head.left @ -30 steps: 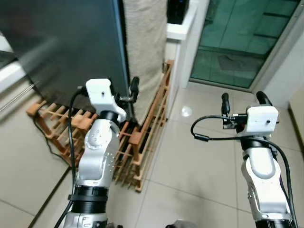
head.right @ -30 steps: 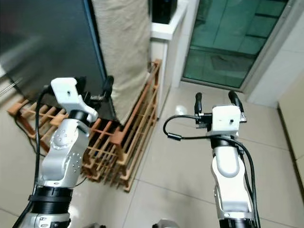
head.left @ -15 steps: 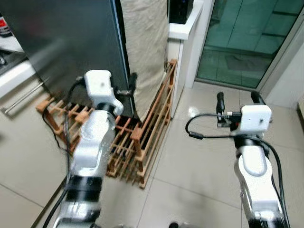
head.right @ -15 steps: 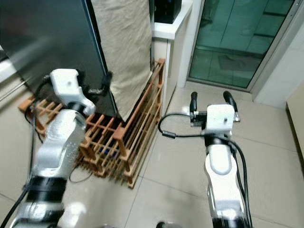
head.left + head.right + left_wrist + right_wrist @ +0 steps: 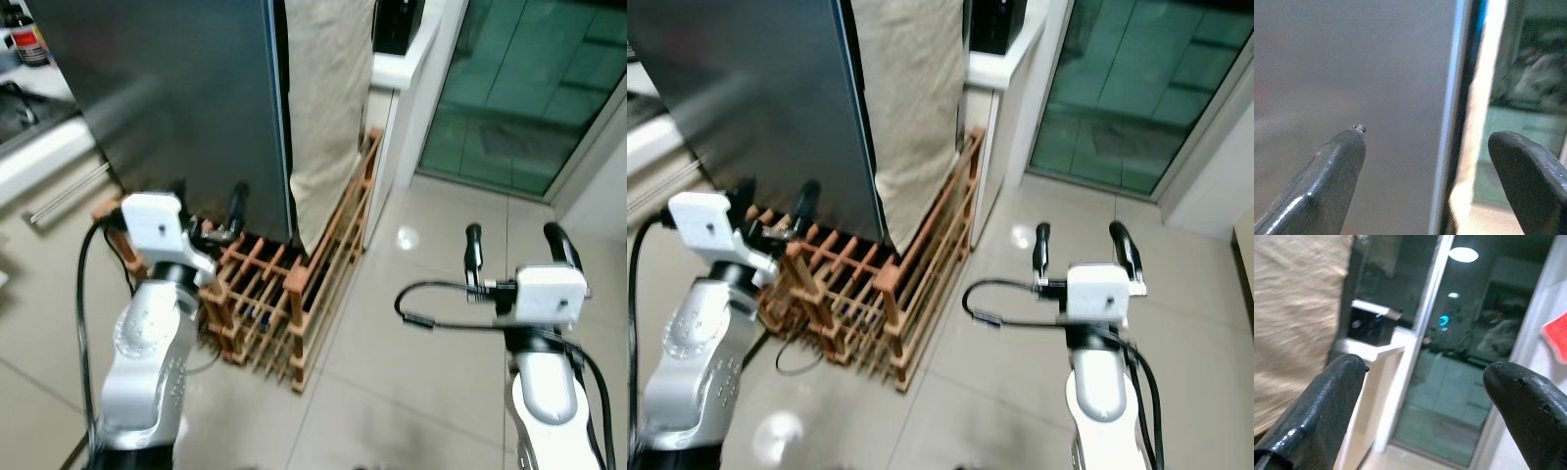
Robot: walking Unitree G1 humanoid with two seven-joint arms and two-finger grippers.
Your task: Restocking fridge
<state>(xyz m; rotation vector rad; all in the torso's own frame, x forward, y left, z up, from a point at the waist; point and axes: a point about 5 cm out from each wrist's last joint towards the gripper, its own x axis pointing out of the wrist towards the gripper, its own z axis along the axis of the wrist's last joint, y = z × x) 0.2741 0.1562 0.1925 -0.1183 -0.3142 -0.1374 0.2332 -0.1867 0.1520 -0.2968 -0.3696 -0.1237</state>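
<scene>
The dark grey fridge (image 5: pixel 176 88) stands tall at the upper left, its right edge next to a hanging beige cloth (image 5: pixel 328 98). My left gripper (image 5: pixel 208 196) is open and empty, held low in front of the fridge's bottom part, above a wooden rack (image 5: pixel 284 294). In the left wrist view the left gripper (image 5: pixel 1427 137) faces the grey fridge panel (image 5: pixel 1352 63) and its vertical edge. My right gripper (image 5: pixel 514 245) is open and empty over the tiled floor to the right, well away from the fridge. The right wrist view looks past its fingers (image 5: pixel 1327 396) toward a glass door (image 5: pixel 1459 382).
The wooden rack lies on the floor against the fridge base, with a black cable beside it. A white ledge (image 5: pixel 407 69) and a green glass door (image 5: pixel 529 88) are at the back right. A white counter (image 5: pixel 39 157) with a bottle (image 5: pixel 29 39) sits at the left.
The whole picture has shifted, so the camera moved. My left gripper now sits further left of the fridge's edge. Both grippers stay open.
</scene>
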